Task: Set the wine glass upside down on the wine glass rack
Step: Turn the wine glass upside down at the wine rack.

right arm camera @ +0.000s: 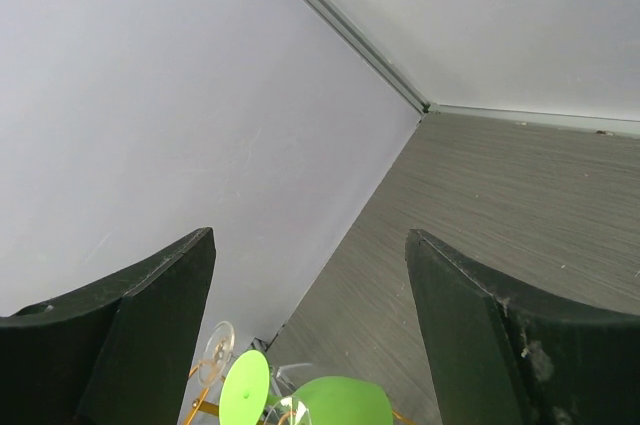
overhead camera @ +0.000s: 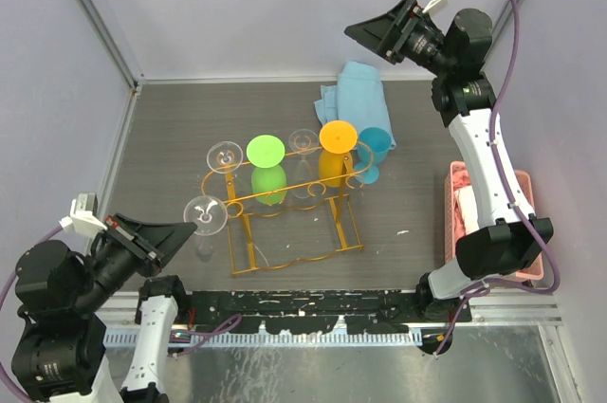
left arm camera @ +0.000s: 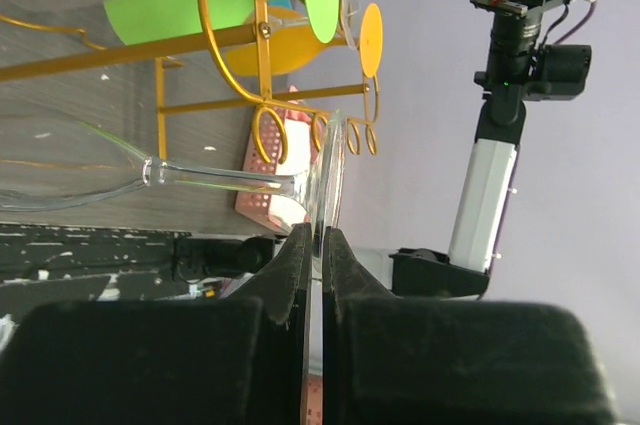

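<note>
The orange-gold wire wine glass rack (overhead camera: 285, 196) stands mid-table. A clear glass (overhead camera: 226, 154), a green glass (overhead camera: 266, 150), another clear glass (overhead camera: 303, 142) and an orange glass (overhead camera: 338, 137) hang on it, feet up. My left gripper (overhead camera: 185, 230) is shut on the foot rim of a clear wine glass (overhead camera: 205, 211) at the rack's near left end. In the left wrist view my gripper (left arm camera: 318, 235) pinches that foot (left arm camera: 328, 170), with the stem (left arm camera: 220, 178) level and next to the rack's hook loops (left arm camera: 270, 135). My right gripper (overhead camera: 365, 33) is open and empty, high above the back.
A blue glass (overhead camera: 373, 149) stands by the rack's right end. A light blue cloth (overhead camera: 356, 90) lies behind it. A pink basket (overhead camera: 474, 209) sits at the right edge, behind the right arm. Walls close the left and back sides.
</note>
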`<state>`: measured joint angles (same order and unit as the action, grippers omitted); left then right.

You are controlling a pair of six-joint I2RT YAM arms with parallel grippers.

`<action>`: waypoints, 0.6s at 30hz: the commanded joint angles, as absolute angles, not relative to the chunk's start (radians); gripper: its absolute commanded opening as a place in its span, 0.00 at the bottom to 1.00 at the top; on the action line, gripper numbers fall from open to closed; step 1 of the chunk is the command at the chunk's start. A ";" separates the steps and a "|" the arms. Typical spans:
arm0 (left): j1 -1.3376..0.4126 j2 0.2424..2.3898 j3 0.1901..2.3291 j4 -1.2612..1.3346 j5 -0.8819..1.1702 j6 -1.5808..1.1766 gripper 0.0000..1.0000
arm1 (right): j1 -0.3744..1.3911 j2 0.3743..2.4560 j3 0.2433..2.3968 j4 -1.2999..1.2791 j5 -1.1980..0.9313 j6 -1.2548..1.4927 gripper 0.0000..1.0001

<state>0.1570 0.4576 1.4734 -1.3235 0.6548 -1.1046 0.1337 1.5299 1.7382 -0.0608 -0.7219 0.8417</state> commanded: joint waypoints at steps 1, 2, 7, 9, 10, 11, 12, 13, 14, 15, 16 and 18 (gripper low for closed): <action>0.154 0.442 1.446 -1.183 0.759 -1.173 0.00 | 0.135 1.498 1.758 -0.015 -0.709 0.842 0.82; 0.152 0.438 1.434 -1.162 0.773 -1.193 0.00 | 0.135 1.499 1.758 -0.016 -0.708 0.843 0.82; 0.153 0.400 1.341 -1.023 0.831 -1.292 0.00 | 0.133 1.502 1.758 -0.018 -0.703 0.845 0.82; 0.153 0.398 1.322 -1.014 0.839 -1.296 0.00 | 0.135 1.503 1.758 -0.019 -0.701 0.844 0.82; 0.153 0.397 1.313 -1.002 0.846 -1.301 0.00 | 0.135 1.503 1.758 -0.020 -0.700 0.844 0.82; 0.153 0.395 1.301 -0.986 0.854 -1.312 0.00 | 0.134 1.504 1.758 -0.020 -0.700 0.844 0.82; 0.154 0.391 1.290 -0.957 0.859 -1.327 0.00 | 0.133 1.506 1.759 -0.021 -0.698 0.843 0.82; 0.154 0.390 1.279 -0.929 0.867 -1.346 0.00 | 0.133 1.507 1.759 -0.020 -0.698 0.843 0.82; 0.153 0.390 1.270 -0.902 0.882 -1.361 0.00 | 0.133 1.509 1.760 -0.020 -0.698 0.842 0.82; 0.153 0.395 1.268 -0.889 0.894 -1.369 0.00 | 0.133 1.510 1.760 -0.021 -0.698 0.844 0.82; 0.154 0.399 1.271 -0.891 0.899 -1.366 0.00 | 0.133 1.511 1.760 -0.020 -0.698 0.844 0.82; 0.153 0.408 1.279 -0.904 0.912 -1.352 0.00 | 0.133 1.511 1.761 -0.021 -0.696 0.842 0.82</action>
